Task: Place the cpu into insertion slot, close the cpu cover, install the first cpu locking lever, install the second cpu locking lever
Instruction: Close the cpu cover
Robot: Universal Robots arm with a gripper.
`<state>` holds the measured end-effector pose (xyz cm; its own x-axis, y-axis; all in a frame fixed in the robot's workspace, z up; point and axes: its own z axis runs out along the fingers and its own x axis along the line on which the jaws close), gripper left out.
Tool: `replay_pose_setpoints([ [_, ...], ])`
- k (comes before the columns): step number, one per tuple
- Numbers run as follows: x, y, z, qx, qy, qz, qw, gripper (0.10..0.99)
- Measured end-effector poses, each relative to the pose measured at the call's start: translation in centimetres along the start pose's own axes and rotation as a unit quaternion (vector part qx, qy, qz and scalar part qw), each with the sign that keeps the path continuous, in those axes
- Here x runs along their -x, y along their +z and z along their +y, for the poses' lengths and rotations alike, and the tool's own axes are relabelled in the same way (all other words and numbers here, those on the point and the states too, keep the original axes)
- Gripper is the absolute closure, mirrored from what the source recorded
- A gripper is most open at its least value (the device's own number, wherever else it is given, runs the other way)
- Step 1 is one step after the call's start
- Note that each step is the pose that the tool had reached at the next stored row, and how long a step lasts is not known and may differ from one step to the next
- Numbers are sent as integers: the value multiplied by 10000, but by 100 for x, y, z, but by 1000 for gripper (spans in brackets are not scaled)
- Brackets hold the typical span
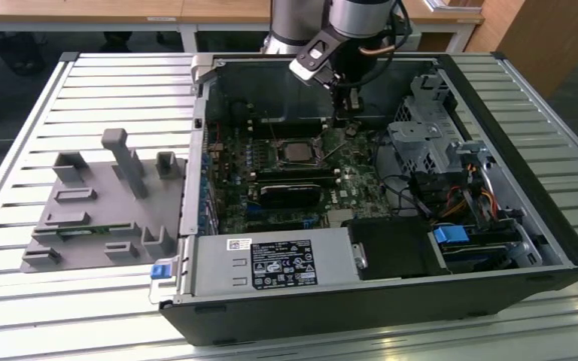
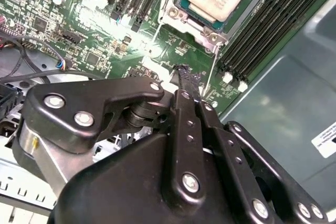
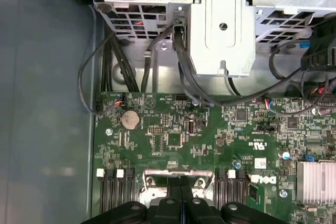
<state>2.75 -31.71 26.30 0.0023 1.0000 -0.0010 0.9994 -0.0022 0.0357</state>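
The cpu [image 1: 297, 153] sits seated on the motherboard [image 1: 269, 197]; a thin locking lever [image 2: 211, 72] rises beside it, and farther right my fingers [image 2: 185, 103] hang pinched together on nothing I can see. A careless sideways brush could bend that lever.

Open computer case [image 1: 530, 248] lies on slatted table [image 1: 28, 316]; fixture tray [image 1: 88, 218] sits on the table beside it, at the exterior view's left. Inside, motherboard [image 1: 360, 177] lies flat, cpu [image 1: 296, 153] in its socket mid-board, memory slots [image 1: 291, 183] just nearer the camera. Power supply [image 1: 269, 263] along the near wall, drive cage [image 1: 424, 143] at the exterior view's right. Gripper [image 1: 348, 113] hangs over the board, between cpu and drive cage.
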Motion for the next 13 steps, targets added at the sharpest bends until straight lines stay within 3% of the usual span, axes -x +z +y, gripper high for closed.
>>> replay_pose_setpoints([
  [13,-9,29,104,-1,52,-2,10000,980],
])
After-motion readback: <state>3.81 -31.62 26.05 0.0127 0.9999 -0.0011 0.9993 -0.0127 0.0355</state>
